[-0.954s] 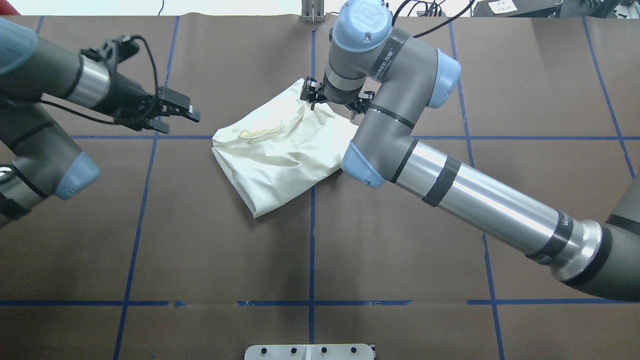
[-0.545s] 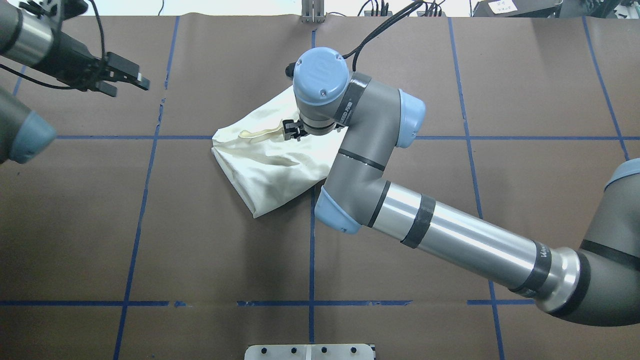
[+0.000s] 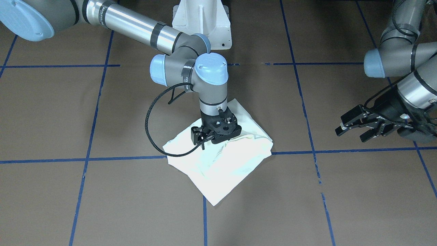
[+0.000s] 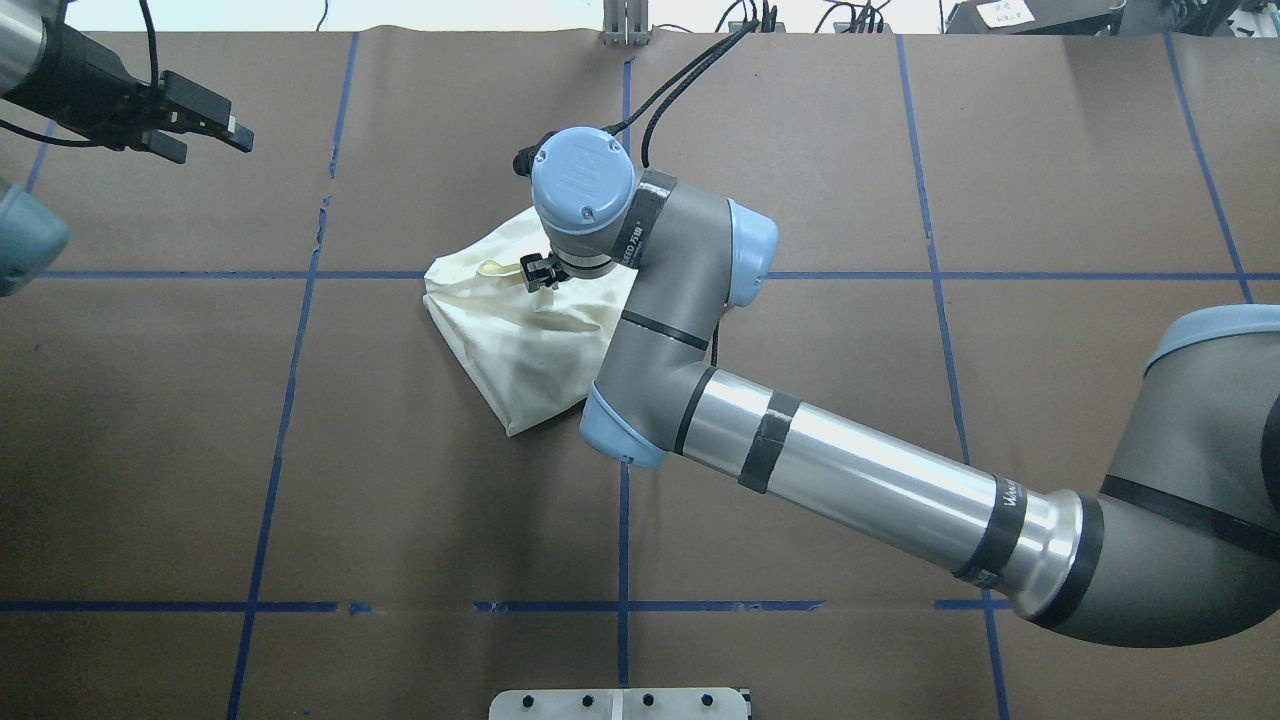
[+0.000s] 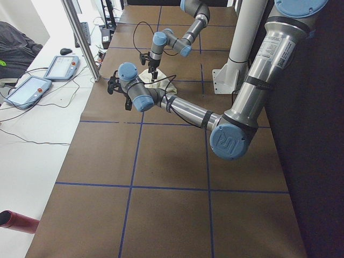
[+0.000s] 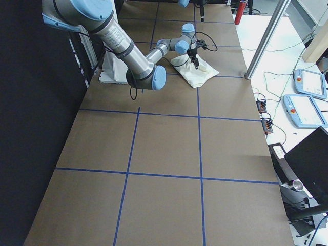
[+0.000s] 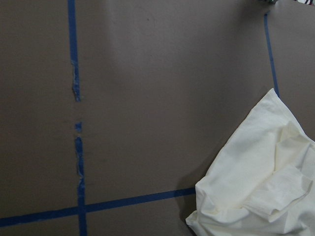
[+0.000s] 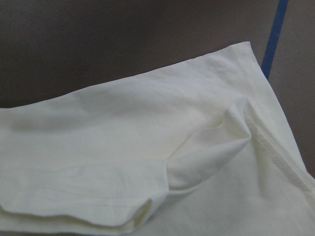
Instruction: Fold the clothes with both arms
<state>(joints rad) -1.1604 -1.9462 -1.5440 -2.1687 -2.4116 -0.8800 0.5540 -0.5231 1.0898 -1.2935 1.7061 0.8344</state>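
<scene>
Seen from across the table, a cream-white long-sleeved shirt (image 3: 225,171), folded into a compact angled bundle, lies near the middle of the brown paper-covered surface (image 3: 102,112), covering a crossing of blue tape lines (image 3: 119,159). The silver-grey right arm (image 3: 133,25) with light-blue joint caps points straight down at the bundle's far side. Its black jaws are down at the cloth, and they are open. A thin black cable (image 3: 146,123) loops beside that wrist. The matching left arm (image 3: 413,89) hangs well apart over bare paper, its jaws spread open and gripping nothing. A white pedestal base (image 3: 201,17) stands behind. From overhead, the right wrist covers the shirt's far corner. In both side views the shirt shows small beneath the right wrist. The left wrist camera catches the shirt at lower right, beside a tape crossing. The right wrist camera is filled with creased cream cloth and a stitched hem.
</scene>
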